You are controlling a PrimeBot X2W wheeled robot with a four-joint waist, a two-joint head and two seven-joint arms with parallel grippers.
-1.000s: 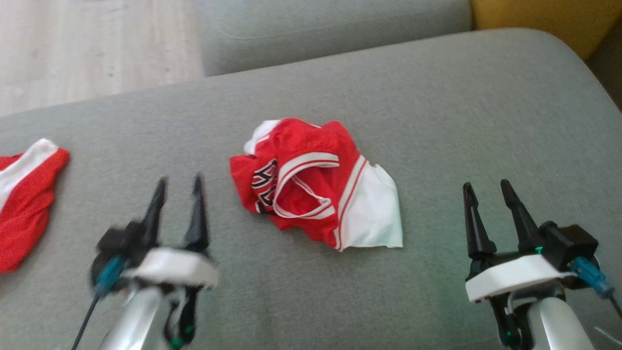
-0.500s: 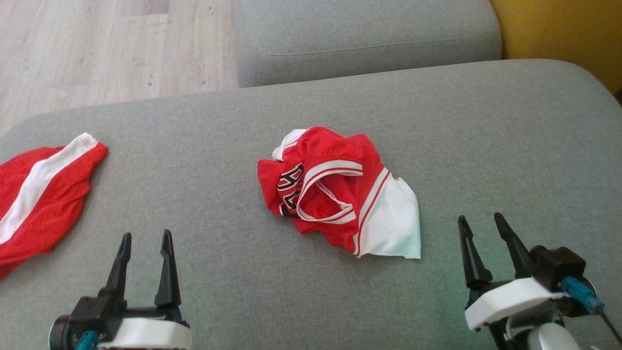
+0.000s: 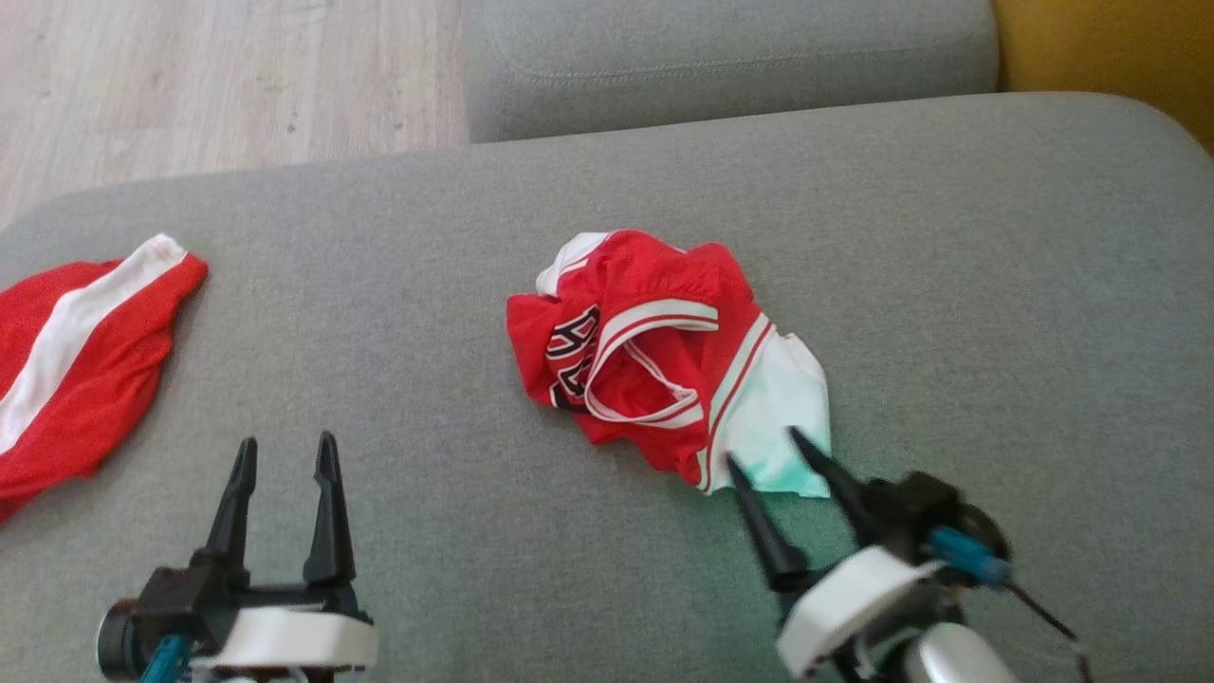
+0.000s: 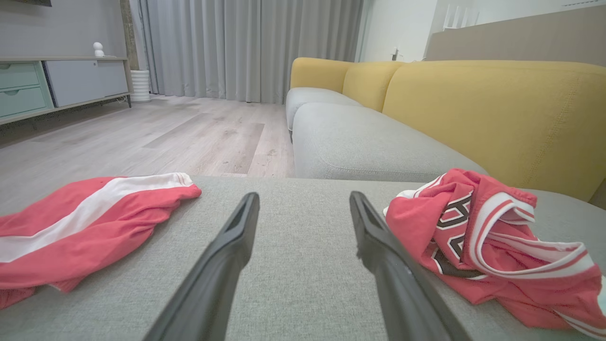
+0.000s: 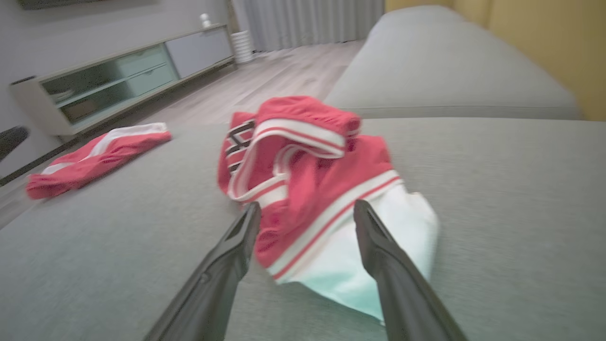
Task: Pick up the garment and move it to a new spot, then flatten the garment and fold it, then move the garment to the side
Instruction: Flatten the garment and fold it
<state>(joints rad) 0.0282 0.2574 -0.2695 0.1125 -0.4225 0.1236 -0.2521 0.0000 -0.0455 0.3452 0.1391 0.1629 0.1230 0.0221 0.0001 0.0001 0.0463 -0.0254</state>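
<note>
Head view gives us the garment (image 3: 654, 360), red with white trim and black lettering, lying crumpled in a heap near the middle of the grey seat cushion (image 3: 398, 266). Its white panel spreads out at the near right corner of the heap, and a striped opening gapes upward in the centre.

Our right gripper (image 3: 763, 446) is at that white corner, tilted toward the heap. Its two dark fingers are spread wide and grip nothing. Along the right wrist view the fingers stand either side of the white and striped edge, but we cannot tell whether the tips touch the cloth, as that arm is blurred.

Our left gripper (image 3: 287, 439) hovers over bare cushion to the left of the garment and well apart from it, fingers likewise spread wide and holding nothing. In the left wrist view the garment lies to the right of the fingers.

Further left, at the cushion's edge, lies a second red piece of clothing (image 3: 76, 360) with a broad white stripe, partly cut off by the frame. Beyond our cushion sits another grey seat cushion (image 3: 721, 57), with a yellow backrest (image 3: 1119, 47) to its right and pale wooden floor (image 3: 190, 85) to its left
</note>
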